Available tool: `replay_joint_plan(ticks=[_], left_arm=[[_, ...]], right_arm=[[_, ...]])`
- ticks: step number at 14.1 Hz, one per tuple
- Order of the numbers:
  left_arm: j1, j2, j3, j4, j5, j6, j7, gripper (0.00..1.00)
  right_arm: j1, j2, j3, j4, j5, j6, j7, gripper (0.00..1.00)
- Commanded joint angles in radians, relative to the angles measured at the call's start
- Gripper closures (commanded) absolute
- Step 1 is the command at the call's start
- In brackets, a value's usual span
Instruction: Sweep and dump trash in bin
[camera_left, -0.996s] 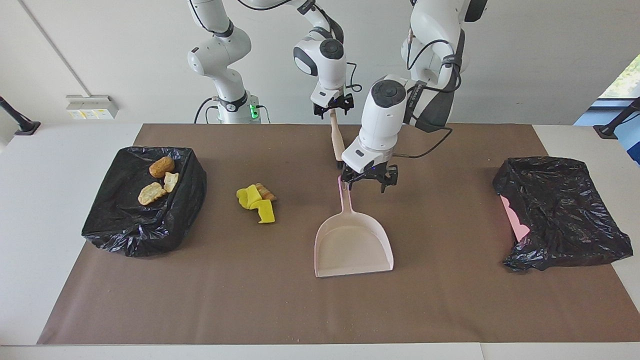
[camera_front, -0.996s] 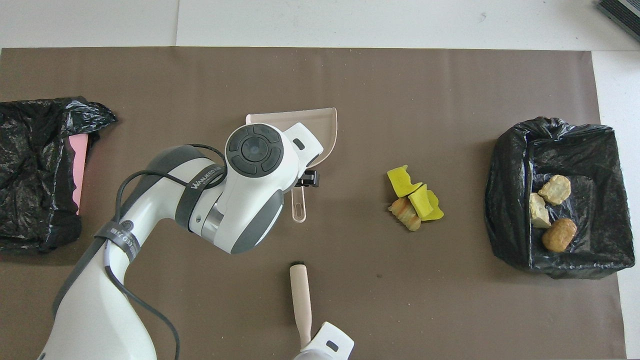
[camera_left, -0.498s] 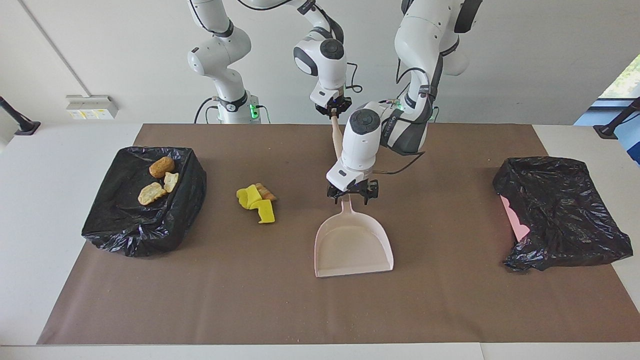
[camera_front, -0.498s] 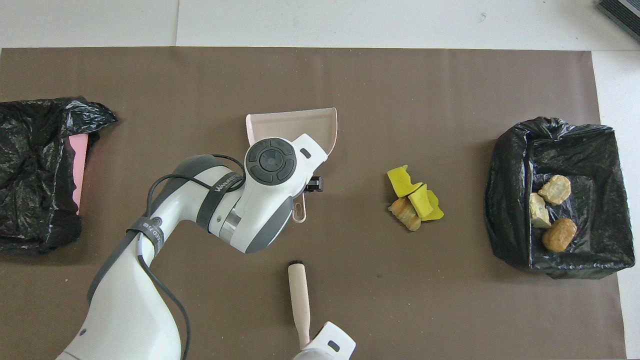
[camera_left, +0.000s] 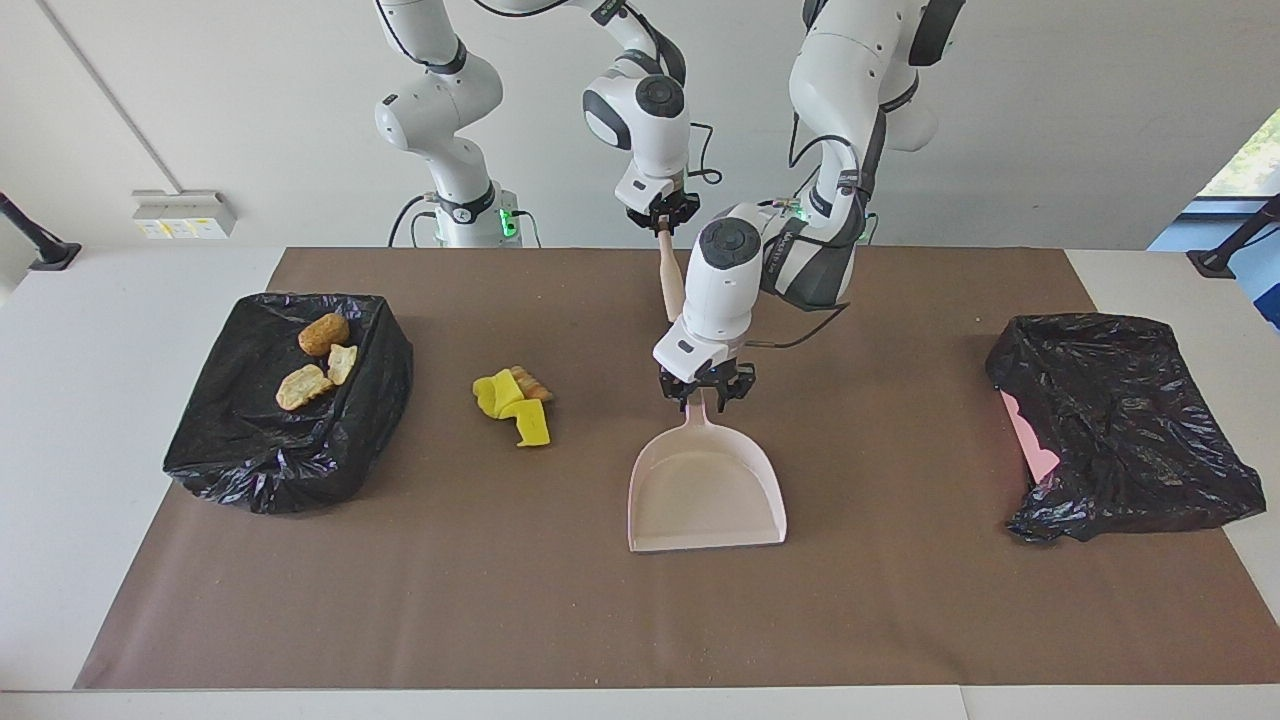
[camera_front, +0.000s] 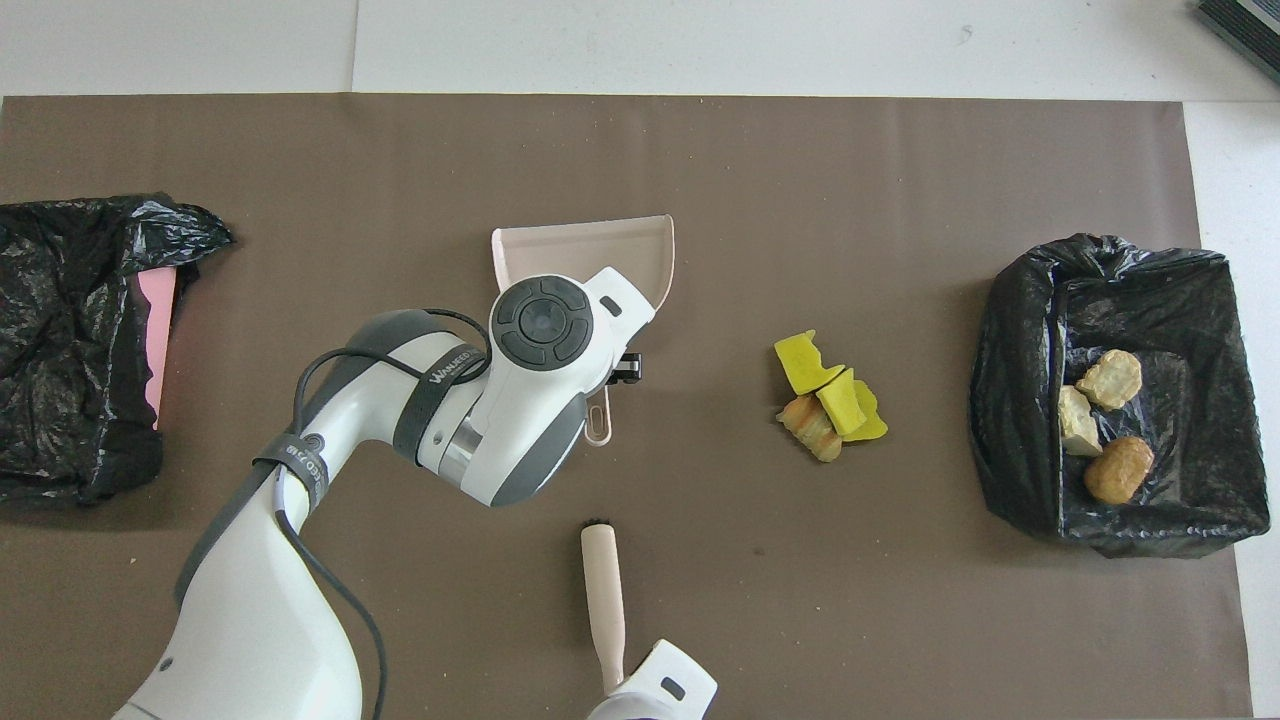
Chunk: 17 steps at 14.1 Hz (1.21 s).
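Though clamped low on the dustpan's (camera_left: 706, 490) handle, left gripper (camera_left: 704, 392) could tip the pan on lifting: grip sits at the thin end, broad scoop well out from it. Could also skid the pan across the brown mat (camera_left: 900, 600) if dragged flat.

Right gripper (camera_left: 661, 222) clenched on the brush (camera_left: 668, 280), held up near the robots' edge; bristles could scatter the loose trash (camera_left: 513, 402) rather than herd it, since that pile of yellow sponge pieces and a crusty lump lies on the mat between dustpan and lined bin (camera_left: 290, 400), apart from both. Three bread lumps (camera_left: 320, 360) already in that bin.

Versus a second ago: left gripper down from above the handle and closed onto it; brush raised slightly.
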Motion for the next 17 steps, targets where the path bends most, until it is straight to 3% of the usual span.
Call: replay_joint_plan(ticks=[1,3,4,5,7,11,14,17], left_arm=[[0.009,-0.048,0.013,-0.010,0.022,-0.017,0.049,1.00],[0.036,-0.091,0.011,-0.010,0.022,-0.092,0.174,1.00],[0.040,-0.104,0.013,-0.010,0.022,-0.164,0.357,1.00],[0.047,-0.111,0.011,-0.011,0.022,-0.219,0.512,1.00],[0.073,-0.112,0.011,-0.013,0.022,-0.234,0.616,1.00],[0.095,-0.125,0.013,-0.046,0.024,-0.231,0.923,1.00],[0.092,-0.139,0.013,-0.075,0.031,-0.228,0.928,1.00],[0.073,-0.179,0.011,-0.141,0.125,-0.221,0.929,1.00]], right_arm=[[-0.172,-0.137,0.004,-0.019,0.002,-0.157,-0.145,1.00],[-0.353,-0.194,0.003,0.010,-0.026,-0.269,-0.326,1.00],[-0.468,-0.196,0.003,0.042,-0.053,-0.316,-0.427,1.00],[-0.552,-0.190,0.006,0.053,-0.093,-0.331,-0.507,1.00],[-0.655,-0.169,0.009,0.051,-0.206,-0.271,-0.623,1.00],[-0.691,-0.006,0.015,0.050,-0.409,-0.103,-0.623,1.00],[-0.685,0.087,0.015,0.048,-0.483,0.028,-0.594,1.00],[-0.670,0.121,0.018,0.039,-0.487,0.042,-0.583,1.00]])
